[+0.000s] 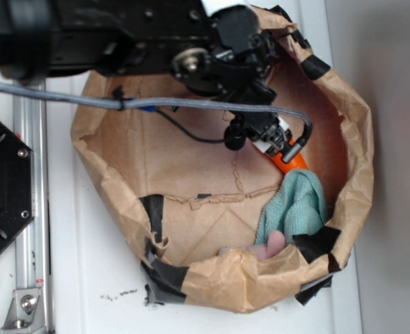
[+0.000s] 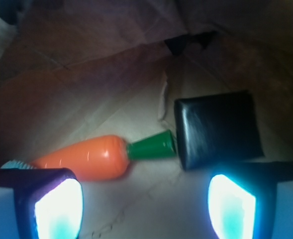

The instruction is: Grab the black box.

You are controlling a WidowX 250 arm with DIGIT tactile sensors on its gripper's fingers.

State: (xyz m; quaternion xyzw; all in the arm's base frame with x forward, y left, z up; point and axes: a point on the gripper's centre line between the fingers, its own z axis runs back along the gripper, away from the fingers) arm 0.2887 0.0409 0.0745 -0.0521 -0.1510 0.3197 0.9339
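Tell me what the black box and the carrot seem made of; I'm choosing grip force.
The black box looks like glossy hard plastic or lacquered material: soft highlights streak its face and its edges are rounded. The carrot looks like smooth moulded plastic, shiny orange with a green tip. Both lie on creased brown paper, the bag. Hardness itself cannot be seen.

No readable text, label, brand, number or sign is shown in either view. Nothing legible is carried by any surface.

One black box (image 2: 218,128), one toy carrot (image 2: 86,157), one cloth (image 1: 295,205) (teal), one paper bag (image 1: 211,278)
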